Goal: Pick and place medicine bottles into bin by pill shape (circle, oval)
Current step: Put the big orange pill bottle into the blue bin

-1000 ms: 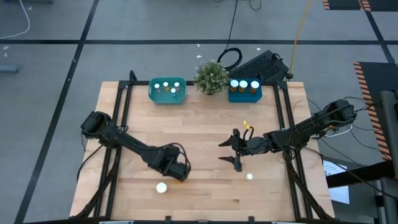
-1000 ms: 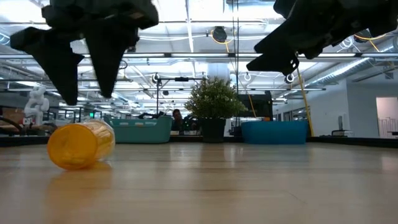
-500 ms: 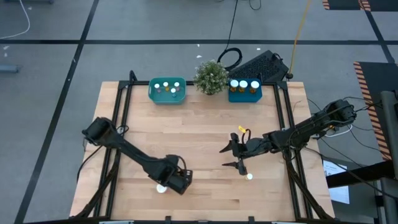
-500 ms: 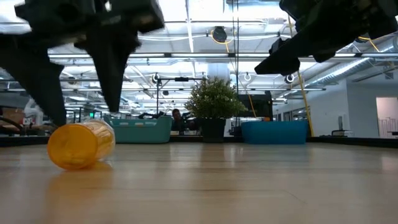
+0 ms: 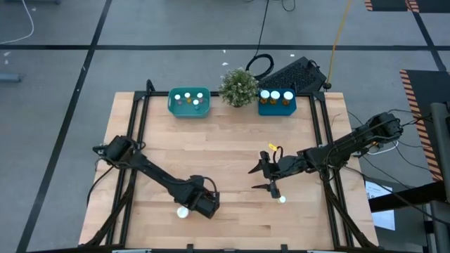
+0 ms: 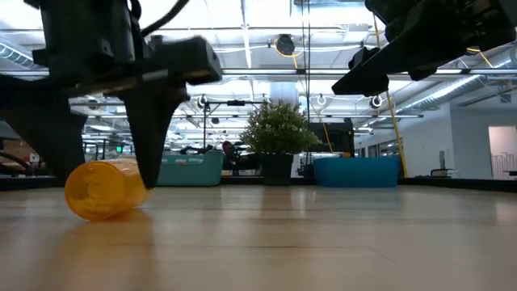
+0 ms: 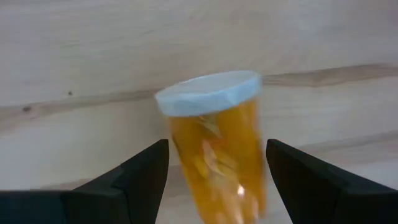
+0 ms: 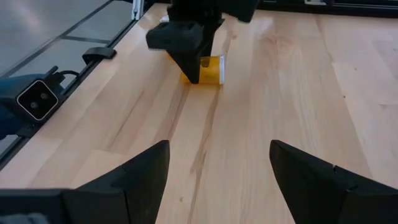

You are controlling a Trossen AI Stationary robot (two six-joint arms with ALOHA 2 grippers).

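Note:
An amber medicine bottle [image 7: 217, 155] with a white cap [image 7: 208, 93] lies on its side on the wooden table near the front edge; the high view does not show its cap. My left gripper [image 7: 217, 146] is open and low over it. One finger [image 6: 149, 145] stands on each side of the bottle's body [image 6: 103, 190], with a narrow gap on each side. My right gripper [image 5: 253, 178] hangs open above mid-table, right of centre. A second small bottle [image 5: 281, 199] lies just near of it.
At the far edge stand a teal bin [image 5: 171, 104] and a blue bin [image 5: 275, 109], each holding white-capped bottles, with a green potted plant [image 5: 238, 86] between them. Black frame rails run along the table's left and right sides.
My left gripper has moved toward the table's near edge and come down, so its open fingers now stand on either side of the lying amber bottle. The bottle has stayed where it was. My right gripper has shifted slightly toward the near edge.

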